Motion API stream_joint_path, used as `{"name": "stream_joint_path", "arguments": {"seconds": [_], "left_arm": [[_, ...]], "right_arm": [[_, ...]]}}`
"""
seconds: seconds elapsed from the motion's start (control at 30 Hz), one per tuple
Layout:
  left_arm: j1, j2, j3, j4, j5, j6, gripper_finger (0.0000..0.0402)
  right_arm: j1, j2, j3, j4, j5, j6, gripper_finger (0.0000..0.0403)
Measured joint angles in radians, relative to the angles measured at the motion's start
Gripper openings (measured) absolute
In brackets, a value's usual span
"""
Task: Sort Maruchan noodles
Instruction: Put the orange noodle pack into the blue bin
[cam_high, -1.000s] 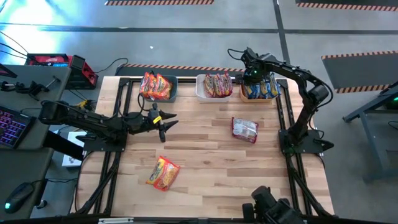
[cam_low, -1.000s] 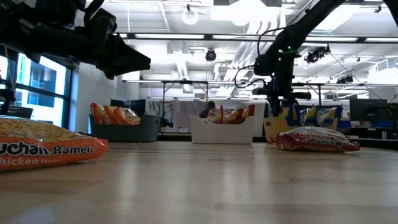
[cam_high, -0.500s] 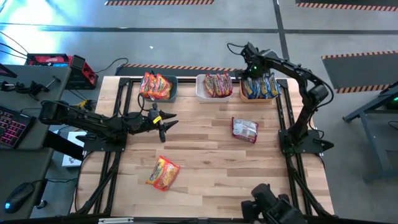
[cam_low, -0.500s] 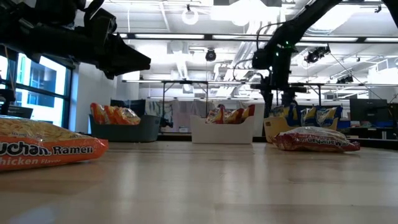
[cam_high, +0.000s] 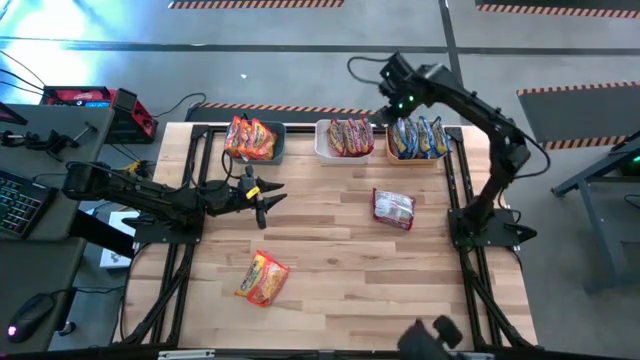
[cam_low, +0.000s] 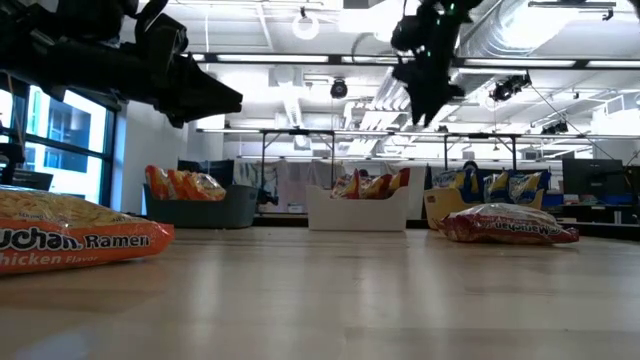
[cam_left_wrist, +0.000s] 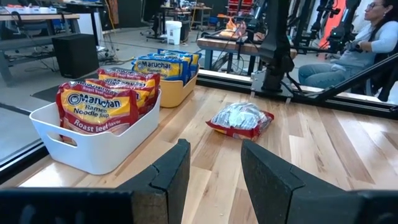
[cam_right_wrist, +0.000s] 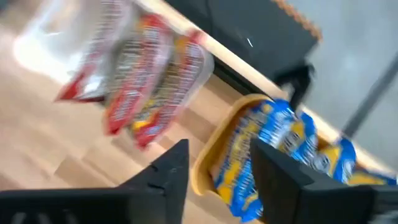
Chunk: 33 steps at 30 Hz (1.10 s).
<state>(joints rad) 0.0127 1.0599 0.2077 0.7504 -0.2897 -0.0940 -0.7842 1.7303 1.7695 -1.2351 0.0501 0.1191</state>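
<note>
We see the right gripper (cam_high: 392, 78) high over the back edge of the wooden table (cam_high: 330, 250), at the upper middle of the overhead frame, its two dark fingers (cam_right_wrist: 168, 171) spread apart and grasping nothing. Beneath it sit the white plastic bin (cam_high: 322, 143) of white-maroon crinkly ramen packets (cam_high: 350, 135) and the orange bin (cam_right_wrist: 211, 155) of yellow-blue packets (cam_high: 417, 138); a dark-blue bin (cam_high: 276, 146) at upper left holds orange-red packets (cam_high: 250, 138).

The left gripper (cam_high: 268, 198) waits left of centre, fingers (cam_left_wrist: 171, 174) parted and empty.

Two packets lie loose on the table: a white-maroon one (cam_high: 394, 208) right of centre and an orange-red one (cam_high: 263, 277) at the lower left.
</note>
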Motion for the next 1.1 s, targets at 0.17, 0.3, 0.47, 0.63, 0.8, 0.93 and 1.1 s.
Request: {"name": "stream_joint_path", "arguments": {"seconds": [0.17,0.3,0.47,0.63,0.8,0.93,1.1], "left_arm": [[0.0,0.0,0.0,0.001,0.0,-0.009,0.0133],[0.0,0.0,0.0,0.002,0.0,-0.009,0.0133],[0.0,0.0,0.0,0.002,0.115,-0.009,0.0133],[0.0,0.0,0.004,0.001,0.312,-0.009,0.0133],[-0.03,0.0,0.048,-0.007,0.471,-0.05,0.0123],[-0.12,0.0,0.12,-0.187,0.466,-0.131,0.009],[-0.276,0.0,0.256,-0.679,0.259,-0.413,0.0064]], "right_arm": [[0.088,-0.157,-0.245,0.285,-0.013,-0.076,0.0061],[0.141,-0.319,-0.59,0.691,-0.115,-0.09,0.0007],[0.245,-0.474,-0.965,1.192,-0.162,-0.035,0.0019],[0.332,-0.548,-1.211,1.556,-0.112,-0.037,0.0007],[0.37,-0.554,-1.337,1.827,-0.111,-0.04,0.0002],[0.388,-0.554,-1.347,1.84,-0.119,-0.03,0.0004],[0.418,-0.554,-1.347,1.824,-0.133,-0.065,0.0004]]}}
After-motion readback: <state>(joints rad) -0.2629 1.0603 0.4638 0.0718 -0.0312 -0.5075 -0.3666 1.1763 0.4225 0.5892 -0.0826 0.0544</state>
